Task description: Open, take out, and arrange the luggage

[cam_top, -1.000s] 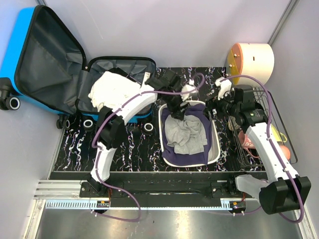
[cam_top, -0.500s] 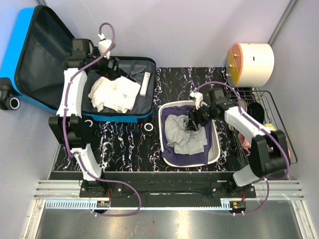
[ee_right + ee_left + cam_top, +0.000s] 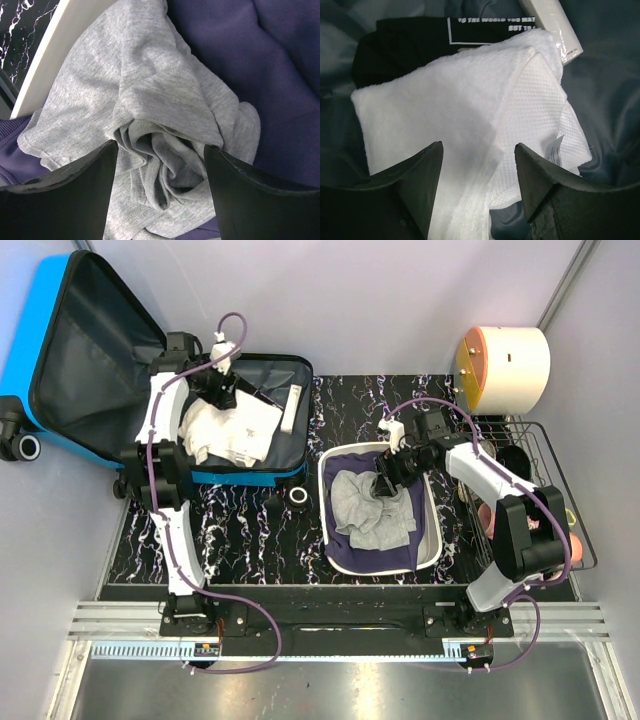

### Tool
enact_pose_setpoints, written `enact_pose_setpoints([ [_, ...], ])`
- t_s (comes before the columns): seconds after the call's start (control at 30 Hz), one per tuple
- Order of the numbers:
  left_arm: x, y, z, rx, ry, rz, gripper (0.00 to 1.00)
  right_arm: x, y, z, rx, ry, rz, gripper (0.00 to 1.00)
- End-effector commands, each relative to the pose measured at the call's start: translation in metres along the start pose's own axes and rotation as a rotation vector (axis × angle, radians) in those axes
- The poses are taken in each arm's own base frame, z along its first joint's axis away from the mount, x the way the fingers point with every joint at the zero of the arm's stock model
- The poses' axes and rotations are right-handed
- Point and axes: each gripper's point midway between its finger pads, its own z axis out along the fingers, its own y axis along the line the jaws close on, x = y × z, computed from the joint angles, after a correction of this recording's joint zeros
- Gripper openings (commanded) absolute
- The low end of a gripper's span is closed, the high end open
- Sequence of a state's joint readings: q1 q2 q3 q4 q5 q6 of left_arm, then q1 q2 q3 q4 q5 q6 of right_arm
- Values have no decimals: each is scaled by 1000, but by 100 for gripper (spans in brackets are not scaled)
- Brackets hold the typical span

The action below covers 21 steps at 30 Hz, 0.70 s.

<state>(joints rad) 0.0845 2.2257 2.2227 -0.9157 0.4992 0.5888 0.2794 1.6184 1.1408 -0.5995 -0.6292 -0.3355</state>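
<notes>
Left gripper [image 3: 479, 152] jaws apart, nothing clamped, hanging just over a white towel [image 3: 445, 110] inside the luggage [image 3: 30, 325]. Whether the fingertips touch the towel, can't tell. Right gripper [image 3: 160, 150] also spread, released, over a bunched grey garment [image 3: 150, 100] in the white basin [image 3: 429, 530]; no cloth pinched between the fingers.

Luggage sits at the far left of the table, open: lid propped up against the left wall, base half flat on the marbled mat.

Hidden or unclear: black garment [image 3: 395, 55] lies mostly under the towel, its white print cut off by the towel and a fold. White flat box [image 3: 552, 25] is only partly in the wrist view. Contents of the wire rack [image 3: 550, 475] at right are too cluttered to name.

Counts: one suitcase, one basin, two grippers. In the case: one towel, one black garment, one box. In the basin: one grey garment, one dark purple garment [image 3: 280, 75] beneath it.
</notes>
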Motion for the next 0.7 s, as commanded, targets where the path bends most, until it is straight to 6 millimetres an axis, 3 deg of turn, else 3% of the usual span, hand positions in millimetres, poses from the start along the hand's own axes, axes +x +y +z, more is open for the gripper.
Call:
enact_pose_setpoints([
  [0.0,-36,-7,7,-43,-43,221,63,-12,-9,-4,28,-8,-6,79],
  [0.13,-29,-11,28,-81,27,334,59,-16,-13,-5,40,-11,-4,79],
  [0.3,-13,1,41,-143,124,407,59,-19,-17,-6,51,-17,2,79],
  [0.43,4,10,41,-175,196,439,59,-19,-18,-7,54,-16,3,79],
  [0.67,18,12,22,-195,254,477,46,-22,-16,-9,52,-26,2,79],
])
